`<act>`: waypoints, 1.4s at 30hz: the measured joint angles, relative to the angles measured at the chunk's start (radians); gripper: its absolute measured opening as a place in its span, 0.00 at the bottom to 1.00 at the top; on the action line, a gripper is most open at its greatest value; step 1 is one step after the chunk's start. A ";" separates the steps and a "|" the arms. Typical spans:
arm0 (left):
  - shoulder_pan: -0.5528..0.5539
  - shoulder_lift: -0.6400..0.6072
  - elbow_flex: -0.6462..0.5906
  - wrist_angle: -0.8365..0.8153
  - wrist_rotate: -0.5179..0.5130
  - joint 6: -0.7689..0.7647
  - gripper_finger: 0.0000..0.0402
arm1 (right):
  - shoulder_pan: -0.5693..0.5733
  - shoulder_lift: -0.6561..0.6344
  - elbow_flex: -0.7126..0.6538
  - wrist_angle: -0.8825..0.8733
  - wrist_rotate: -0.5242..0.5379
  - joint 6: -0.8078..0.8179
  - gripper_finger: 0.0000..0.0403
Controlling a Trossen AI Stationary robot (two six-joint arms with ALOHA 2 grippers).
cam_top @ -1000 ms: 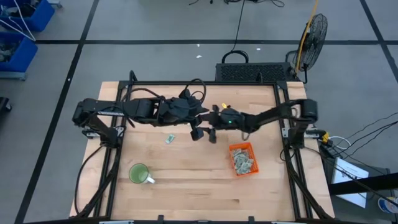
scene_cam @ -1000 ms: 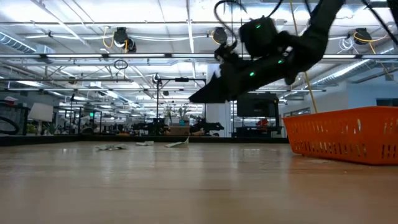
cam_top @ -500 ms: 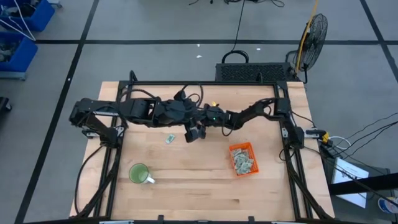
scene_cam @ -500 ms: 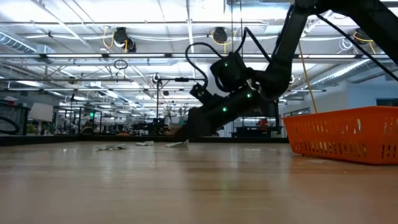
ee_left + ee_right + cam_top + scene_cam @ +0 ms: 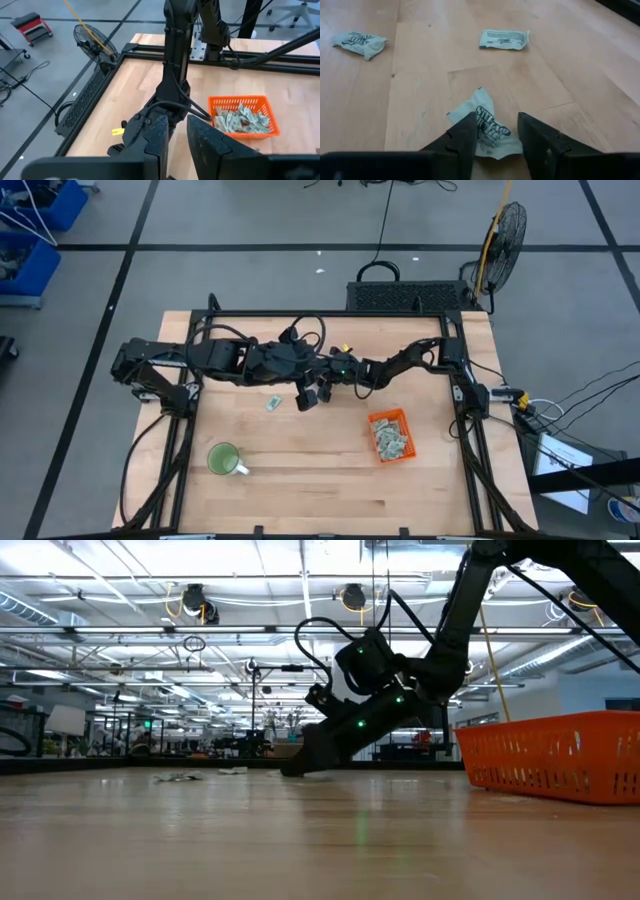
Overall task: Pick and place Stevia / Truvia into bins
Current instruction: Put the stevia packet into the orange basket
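The small shallow bright-orange plastic tray point(image 5: 391, 435) is already holding a heap of the pale green and white paper sachets point(image 5: 392, 441), so most of the sorting appears to be done. It is sitting on the light wooden tabletop point(image 5: 320, 480), toward the right arm's side, and the left wrist view is showing the same tray point(image 5: 240, 102) well filled with sachets point(image 5: 242, 121).

A few sachets are lying loose on the bare wood. The right wrist view is showing three: one crumpled sachet point(image 5: 485, 127) lying between the fingers of the right end effector point(image 5: 495, 137), a flat one point(image 5: 504, 39) farther ahead, and a third, crumpled one point(image 5: 359, 44) off to the side. From above, only one loose sachet point(image 5: 271, 403) is plainly showing, near the middle of the tabletop; the arms are hiding the rest.

The right end effector point(image 5: 318, 393) is reaching down to the wood near the table's centre, its fingers parted either side of the nearest sachet, close to it but not yet pinching it. The low view is showing its tip point(image 5: 298, 768) at the surface.

The left end effector point(image 5: 175, 135) is hovering just beside the right arm's wrist, its fingers a narrow gap apart and holding nothing.

A round green mug point(image 5: 223, 458) is standing apart, near the front left.

In my judgement, this pick, its carry to the tray, and the other loose sachets remain.
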 joint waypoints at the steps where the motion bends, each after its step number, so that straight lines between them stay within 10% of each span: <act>1: 0.000 0.000 0.000 0.000 0.000 -0.004 0.19 | 0.002 0.000 0.000 0.000 -0.002 0.007 0.32; 13: 0.000 0.000 0.000 -0.017 0.000 -0.044 0.19 | 0.076 -0.104 -0.006 -0.005 -0.002 -0.022 0.01; 31: -0.004 0.000 0.000 -0.039 -0.022 -0.074 0.19 | 0.293 -0.831 -0.193 -0.832 -0.002 0.006 0.02; 42: -0.004 0.000 0.000 -0.040 -0.026 -0.072 0.19 | 0.449 -1.198 -0.527 -0.884 -0.003 0.108 0.04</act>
